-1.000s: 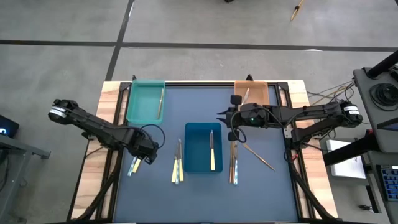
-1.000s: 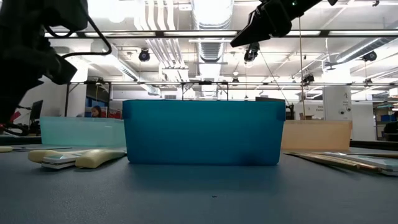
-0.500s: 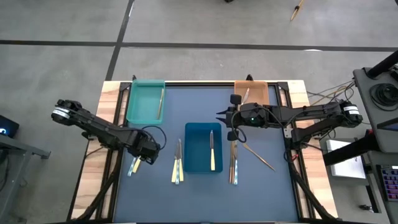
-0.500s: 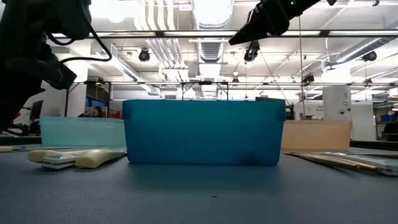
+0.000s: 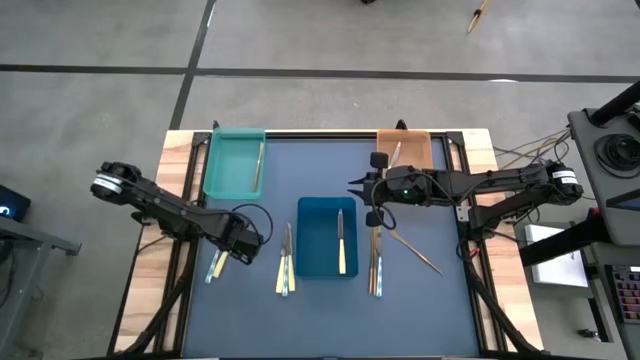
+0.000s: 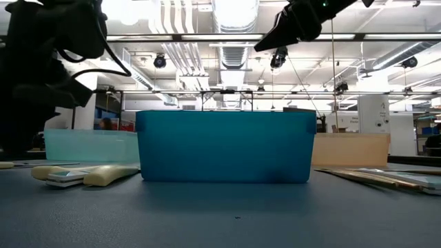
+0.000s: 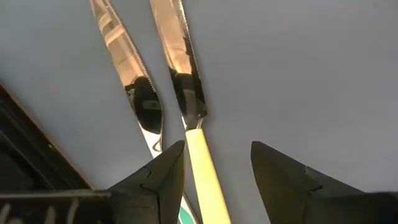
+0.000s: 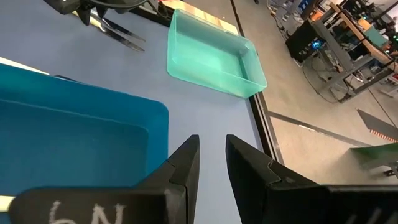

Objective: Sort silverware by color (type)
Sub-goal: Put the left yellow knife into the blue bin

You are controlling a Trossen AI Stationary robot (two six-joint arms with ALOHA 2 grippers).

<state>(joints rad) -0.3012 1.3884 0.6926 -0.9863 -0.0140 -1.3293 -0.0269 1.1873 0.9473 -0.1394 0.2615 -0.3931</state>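
Your left end effector (image 5: 238, 247) sits low over the surface (image 5: 440, 300), its fingers (image 7: 163, 177) spread apart on either side of a cream-yellow-handled knife (image 7: 186, 118). They straddle the handle with gaps showing, so nothing is gripped. A second knife (image 7: 127, 74) lies just beside the first.

Your right end effector (image 5: 362, 190) hangs well above the surface between the blue tray (image 5: 327, 238) and the orange tray (image 5: 404, 150). Its fingers (image 8: 180, 168) stand a narrow gap apart with nothing between them.

You have three trays: a teal tray (image 5: 233, 163) holding one utensil, the blue one holding one cream-handled piece, and the orange one with at least one. On the open surface you can count two knives at the left end effector, a small cluster left of the blue tray, another cluster to its right, and a thin gold-tan piece lying slantwise; exact numbers within the clusters cannot be told.
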